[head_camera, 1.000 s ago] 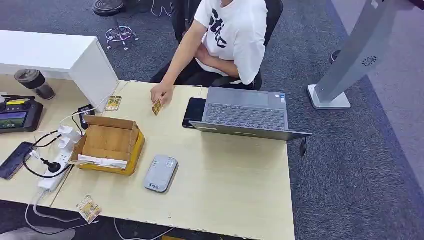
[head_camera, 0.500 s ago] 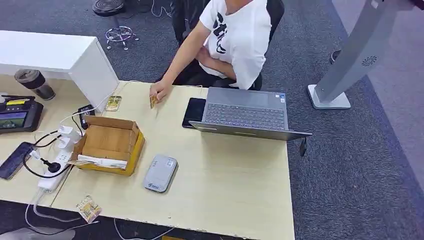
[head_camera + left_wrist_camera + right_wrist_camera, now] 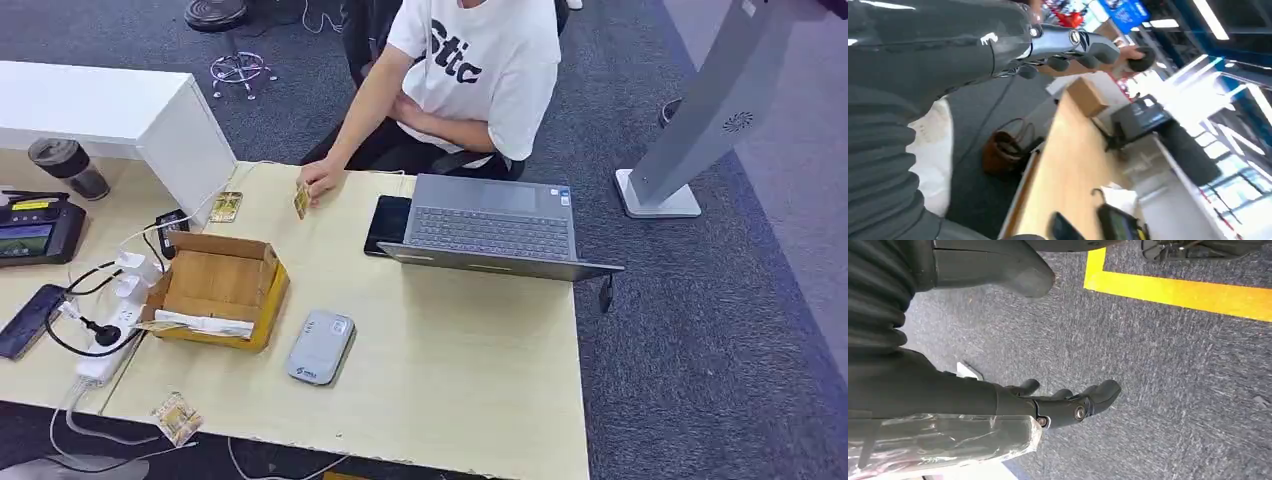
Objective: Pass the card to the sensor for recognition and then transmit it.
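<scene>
The small gold-patterned card (image 3: 300, 201) is pinched upright in the seated person's hand (image 3: 321, 181) at the far edge of the pale wood bench (image 3: 450, 370); over the last second it has moved left and slightly farther, away from the black tablet (image 3: 388, 224) and toward the second gold card lying flat (image 3: 226, 207) beside the white cabinet (image 3: 120, 110). The flat grey card sensor (image 3: 321, 346) lies near the front, well apart from the held card, so recognition has not begun and the handover to the robot is, by judgement, still pending. The left hand (image 3: 1088, 47) has risen above the level of the bench top with fingers loosely extended and holds nothing; the right hand (image 3: 1068, 400) hangs over grey carpet (image 3: 1173, 380) near a yellow floor line (image 3: 1188, 292), fingers apart and empty. The bench also carries an open cardboard box (image 3: 218, 288), a grey laptop (image 3: 490, 228) and a white power strip (image 3: 110, 330). A grey kiosk stand (image 3: 700, 110) rises at far right.
</scene>
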Motion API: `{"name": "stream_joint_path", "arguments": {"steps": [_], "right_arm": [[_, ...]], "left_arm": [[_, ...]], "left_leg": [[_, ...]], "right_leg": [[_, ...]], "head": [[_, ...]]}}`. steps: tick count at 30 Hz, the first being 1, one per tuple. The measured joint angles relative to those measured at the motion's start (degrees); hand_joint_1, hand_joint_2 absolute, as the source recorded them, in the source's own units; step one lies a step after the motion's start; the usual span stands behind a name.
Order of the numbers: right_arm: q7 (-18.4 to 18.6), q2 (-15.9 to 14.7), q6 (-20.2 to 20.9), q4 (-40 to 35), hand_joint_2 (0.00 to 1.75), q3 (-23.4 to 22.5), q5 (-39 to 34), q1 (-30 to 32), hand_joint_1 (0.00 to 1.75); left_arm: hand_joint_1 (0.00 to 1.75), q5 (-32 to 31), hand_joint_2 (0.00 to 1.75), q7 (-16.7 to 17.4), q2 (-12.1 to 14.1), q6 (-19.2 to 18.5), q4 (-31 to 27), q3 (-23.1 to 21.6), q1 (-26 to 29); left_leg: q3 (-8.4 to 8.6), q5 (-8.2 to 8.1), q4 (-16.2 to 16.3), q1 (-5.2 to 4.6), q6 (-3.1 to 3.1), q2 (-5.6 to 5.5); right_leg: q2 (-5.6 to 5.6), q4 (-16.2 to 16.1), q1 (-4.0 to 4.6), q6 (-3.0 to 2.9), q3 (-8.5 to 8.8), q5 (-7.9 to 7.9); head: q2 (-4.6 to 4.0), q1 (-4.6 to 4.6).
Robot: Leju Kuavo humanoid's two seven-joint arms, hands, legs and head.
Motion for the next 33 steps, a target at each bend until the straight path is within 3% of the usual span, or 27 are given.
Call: {"name": "stream_joint_path", "arguments": {"steps": [2,4,6,8,13,16,19,25,33], "right_arm": [[0.1,0.0,0.0,0.0,1.75,-0.2,0.0,0.0,0.0],[0.2,0.0,0.0,0.0,1.75,-0.2,0.1,0.0,0.0],[0.2,0.0,0.0,0.0,1.75,-0.2,0.2,-0.2,0.0],[0.3,0.0,0.0,0.0,1.75,-0.2,0.7,-0.2,0.0],[0.3,0.0,0.0,0.0,1.75,-0.2,1.1,-0.3,0.0],[0.3,0.0,0.0,0.0,1.75,-0.2,1.4,-0.3,0.0],[0.6,0.0,0.0,0.0,1.75,-0.2,2.1,-0.4,0.0],[0.6,0.0,0.0,0.0,1.75,-0.2,2.2,-0.4,0.0],[0.6,0.0,0.0,0.0,1.75,-0.2,2.5,-0.4,0.0]], "left_arm": [[0.0,-1.0,1.75,2.9,-0.3,3.7,-5.6,-6.7,3.8],[0.0,-3.8,1.75,2.9,-0.5,5.6,-9.6,-12.4,5.5],[0.0,-6.7,1.75,3.2,-0.3,7.8,-12.5,-17.4,7.3],[0.0,-10.7,1.75,5.8,0.8,12.2,-14.2,-23.4,8.9],[0.0,-21.8,1.75,16.4,9.5,23.7,-15.0,-41.1,11.0],[0.0,-28.3,1.75,23.2,15.2,26.7,-13.9,-49.7,9.7],[0.0,-34.8,1.75,28.6,21.0,27.1,-11.2,-57.7,7.0],[0.0,-37.7,1.75,32.3,26.2,26.5,-6.5,-67.0,2.0],[0.0,-38.4,1.75,33.3,28.8,26.3,-4.0,-70.4,0.4]], "left_leg": [[-0.01,0.0,0.0,-0.02,0.0,0.01],[-0.03,0.0,0.0,-0.01,0.01,-0.17],[0.0,0.0,0.0,-0.04,0.0,-0.15],[0.01,0.0,0.0,-0.03,0.0,-0.12],[0.05,0.05,0.0,0.0,-0.05,-0.17],[0.05,0.06,0.0,0.0,-0.07,-0.16],[0.06,0.1,0.0,0.0,-0.12,-0.16],[0.05,0.1,0.0,-0.02,-0.12,-0.14],[0.03,0.08,0.0,-0.02,-0.11,-0.14]], "right_leg": [[0.01,0.0,-0.02,0.0,-0.05,0.0],[-0.18,0.0,-0.01,0.04,-0.03,-0.03],[-0.15,0.0,-0.04,0.03,0.05,-0.02],[-0.13,0.0,-0.03,0.0,0.04,0.01],[-0.17,0.0,-0.01,-0.02,0.07,0.01],[-0.16,0.0,0.0,-0.03,0.07,0.02],[-0.16,0.0,-0.01,-0.04,0.1,0.04],[-0.08,0.0,-0.03,-0.02,0.11,0.06],[-0.07,0.0,-0.02,-0.03,0.0,0.04]], "head": [[0.0,-0.06],[0.0,-0.02],[0.0,0.02],[0.0,0.07],[0.0,0.04],[0.0,0.02],[0.0,0.04],[0.0,0.04],[0.0,0.02]]}}
